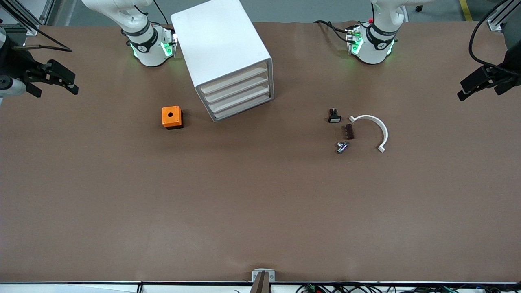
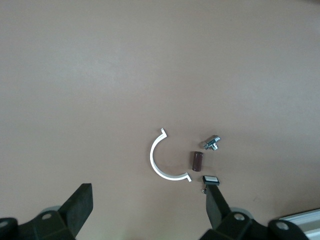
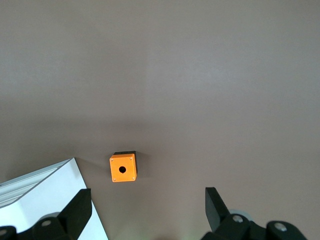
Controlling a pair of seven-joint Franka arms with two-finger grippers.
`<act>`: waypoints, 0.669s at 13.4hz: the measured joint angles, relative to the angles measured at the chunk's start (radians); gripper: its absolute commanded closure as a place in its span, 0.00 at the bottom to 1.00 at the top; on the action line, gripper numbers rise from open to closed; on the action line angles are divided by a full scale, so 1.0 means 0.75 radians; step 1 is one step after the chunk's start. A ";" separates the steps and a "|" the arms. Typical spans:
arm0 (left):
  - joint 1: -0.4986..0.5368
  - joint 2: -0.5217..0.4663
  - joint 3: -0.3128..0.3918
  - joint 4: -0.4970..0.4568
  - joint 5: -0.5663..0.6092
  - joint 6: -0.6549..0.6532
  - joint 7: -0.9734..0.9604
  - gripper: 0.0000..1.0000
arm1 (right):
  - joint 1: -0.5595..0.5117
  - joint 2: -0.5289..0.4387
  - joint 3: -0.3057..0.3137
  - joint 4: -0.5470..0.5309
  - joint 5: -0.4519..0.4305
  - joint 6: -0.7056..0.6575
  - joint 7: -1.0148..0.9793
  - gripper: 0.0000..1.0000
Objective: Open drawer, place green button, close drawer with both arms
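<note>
Front view: left jaws wide and empty over the table's (image 1: pixel 260 211) left-arm end, right jaws the same at the right-arm end. Button (image 1: pixel 342 147) lay on the table, well clear of both jaws, closer to the right. Cabinet (image 1: pixel 222 44) drawers (image 1: pixel 234 83) shut, closer to the right jaws.

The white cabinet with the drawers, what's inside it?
All four drawers of the white cabinet are shut, so only their pale fronts show. Whatever is inside cannot be seen. Nothing sits on the cabinet's top.
</note>
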 measured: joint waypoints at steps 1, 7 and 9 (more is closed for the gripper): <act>-0.001 0.000 -0.009 -0.007 0.000 -0.001 0.006 0.00 | 0.000 0.008 -0.002 0.000 -0.002 0.001 0.000 0.00; -0.002 -0.001 -0.040 -0.024 0.000 -0.003 0.043 0.00 | -0.005 0.094 -0.018 0.013 -0.003 0.053 0.000 0.00; -0.002 -0.002 -0.048 -0.024 0.000 -0.003 0.043 0.00 | -0.008 0.101 -0.019 0.018 -0.003 0.055 0.001 0.00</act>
